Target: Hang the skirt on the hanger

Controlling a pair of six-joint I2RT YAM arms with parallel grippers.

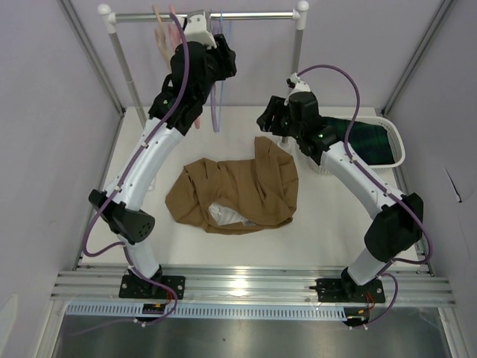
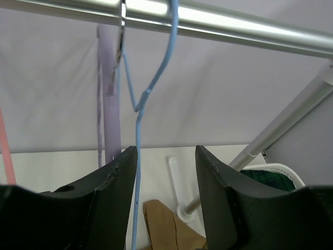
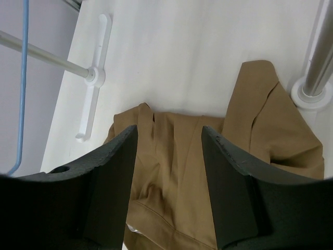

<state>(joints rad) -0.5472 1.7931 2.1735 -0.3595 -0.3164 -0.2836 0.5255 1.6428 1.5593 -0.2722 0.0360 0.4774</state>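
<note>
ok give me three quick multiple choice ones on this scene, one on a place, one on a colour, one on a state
1. Where is the skirt?
A. hung on the rail
B. crumpled on the table
C. draped over an arm

2. What colour is the cloth in the basket?
A. dark green plaid
B. red
C. plain white

3. The right end effector is:
A. shut on the skirt
B. shut on a hanger
C. open, gripping nothing

Answers:
1 B, it lies bunched on the table surface.
2 A, dark green plaid shows inside the white basket.
3 C, its jaws stand apart, with the skirt lying below them.
</note>
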